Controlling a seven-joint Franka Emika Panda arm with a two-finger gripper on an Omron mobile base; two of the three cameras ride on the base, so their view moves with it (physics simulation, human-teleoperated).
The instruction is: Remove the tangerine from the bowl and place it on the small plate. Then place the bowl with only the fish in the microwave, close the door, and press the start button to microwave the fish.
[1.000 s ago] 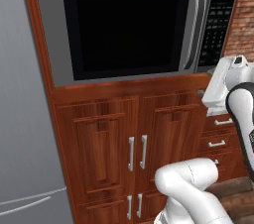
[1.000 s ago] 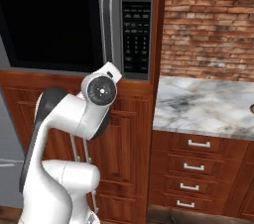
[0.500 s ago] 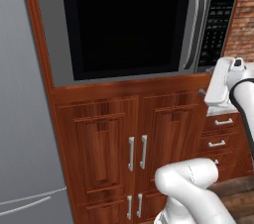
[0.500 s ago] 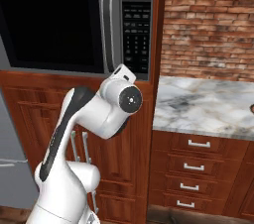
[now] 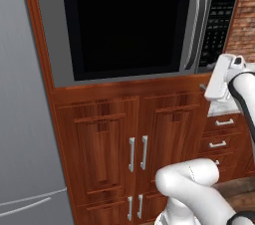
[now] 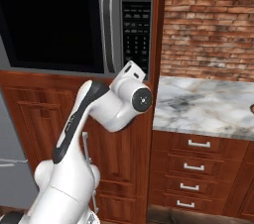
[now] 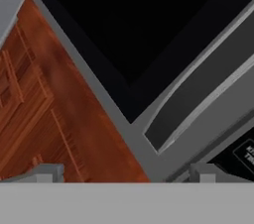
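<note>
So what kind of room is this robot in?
Most likely a home kitchen: a built-in microwave set in wooden cabinets, a marble counter over drawers, and a brick wall behind it.

Brown wooden cabinet doors (image 5: 124, 139) fill the centre; a tall grey fridge (image 5: 20, 119) stands left; a marble counter (image 6: 208, 106) lies under a brick wall (image 6: 208, 20) at right.

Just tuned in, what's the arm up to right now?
The gripper is open and empty, facing the lower right corner of the microwave door, near the bottom of its curved silver handle. The door is shut. The keypad panel shows a lit blue display. A marble counter lies to the right.
</note>
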